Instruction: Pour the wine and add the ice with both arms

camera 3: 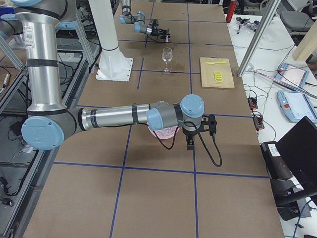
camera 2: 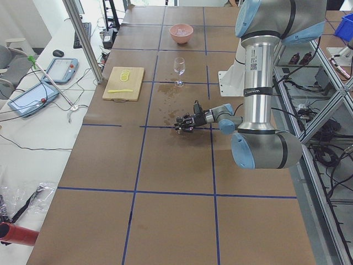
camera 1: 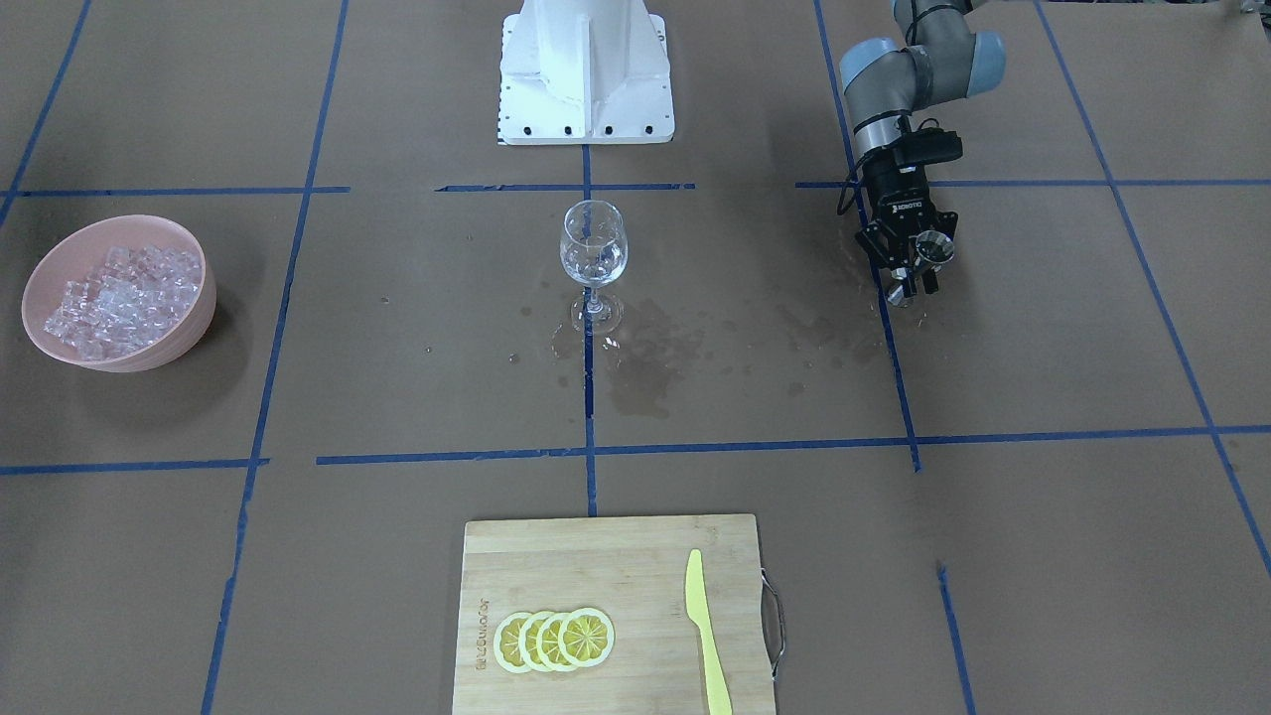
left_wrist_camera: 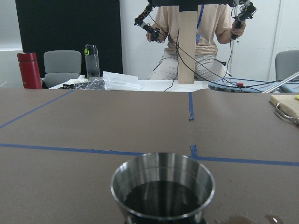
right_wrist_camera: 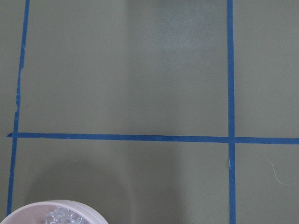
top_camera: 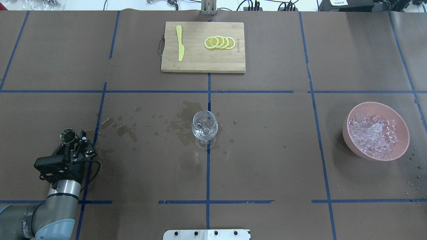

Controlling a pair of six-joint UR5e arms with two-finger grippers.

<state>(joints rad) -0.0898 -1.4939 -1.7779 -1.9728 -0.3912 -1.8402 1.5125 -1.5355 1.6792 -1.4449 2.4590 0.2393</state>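
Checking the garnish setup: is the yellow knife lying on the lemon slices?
No, the knife lies apart from the lemon slices on the cutting board.

Brown paper table cover (top_camera: 267, 150), blue tape grid, dark wet blotches nr centre. Pink round plastic bowl (top_camera: 403, 133) right; clear whitish ice cubes (top_camera: 373, 135). Clear stemmed wine glass (top_camera: 204, 126). Pale bamboo cutting board (top_camera: 200, 63) far: yellow lemon slices (top_camera: 220, 42) w/ white rims, yellow-green plastic knife (top_camera: 180, 43). Shiny silver round steel cup (left_wrist_camera: 162, 184). Silver-grey left arm (top_camera: 61, 196), lt-blue caps; black left gripper (camera 1: 912, 278).
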